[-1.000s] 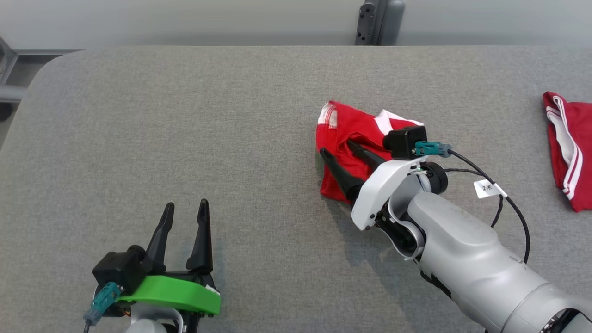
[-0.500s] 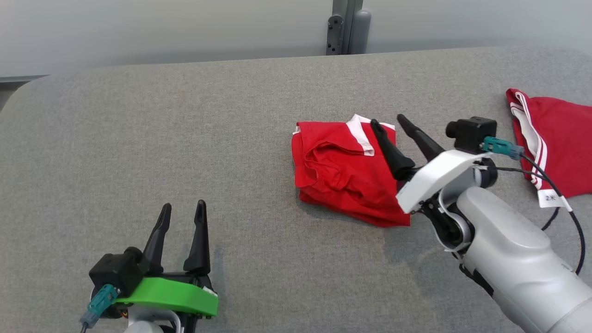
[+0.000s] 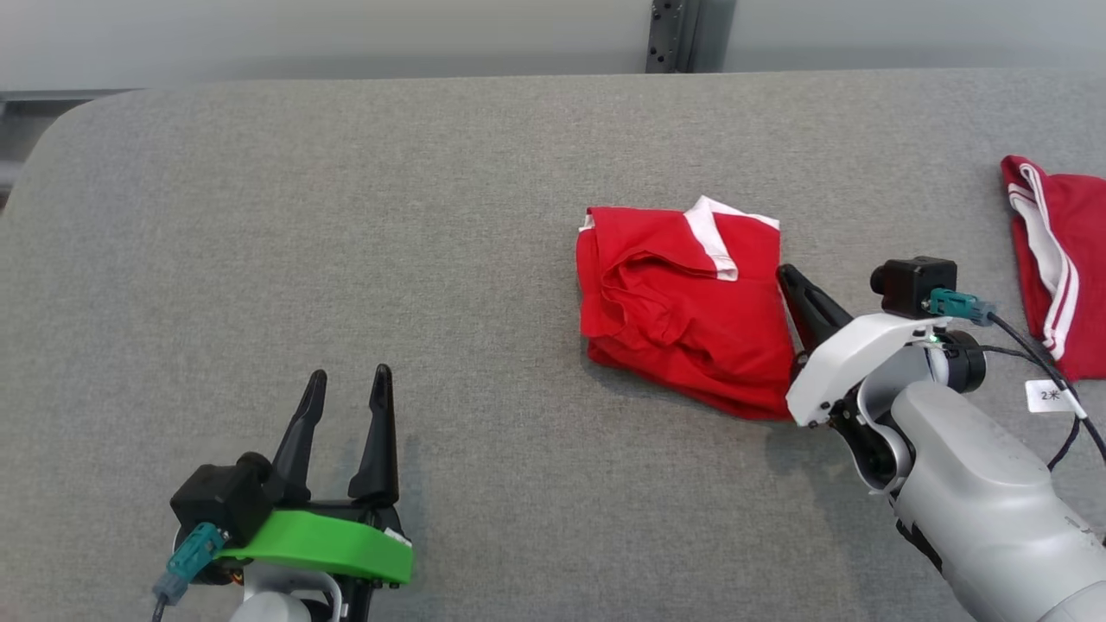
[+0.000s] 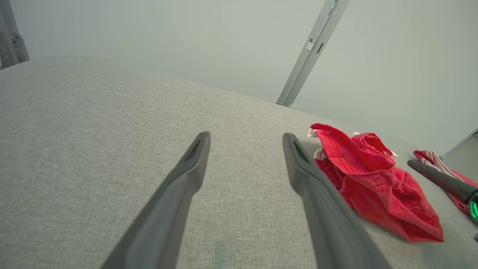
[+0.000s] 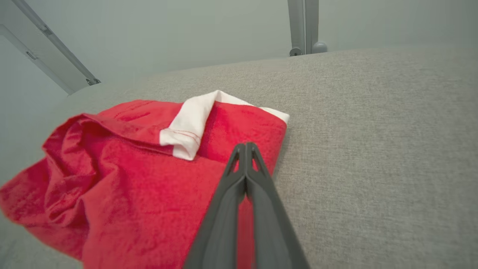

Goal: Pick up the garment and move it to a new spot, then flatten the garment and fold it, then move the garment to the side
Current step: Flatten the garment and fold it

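Observation:
The garment [image 3: 683,311] is a red shirt with white trim, lying folded on the grey table right of centre. It appears in the left wrist view as a rumpled red heap [image 4: 373,179] and up close in the right wrist view [image 5: 130,179]. My right gripper [image 3: 786,276] sits at the garment's right edge, its two fingers pressed together with nothing between them [image 5: 245,145]. My left gripper [image 3: 346,384] rests open at the lower left, well apart from the garment, with its fingers spread [image 4: 246,136].
A second red garment with white stripes [image 3: 1058,259] lies at the table's right edge. The grey fabric table [image 3: 346,216] stretches wide to the left. A metal post [image 3: 674,34] stands behind the far edge. A cable with a white tag [image 3: 1050,395] trails from my right wrist.
My right gripper has come off the garment to its right edge and shut its fingers. The garment now lies loosely folded and rumpled. The head camera has shifted; the left gripper has stayed open.

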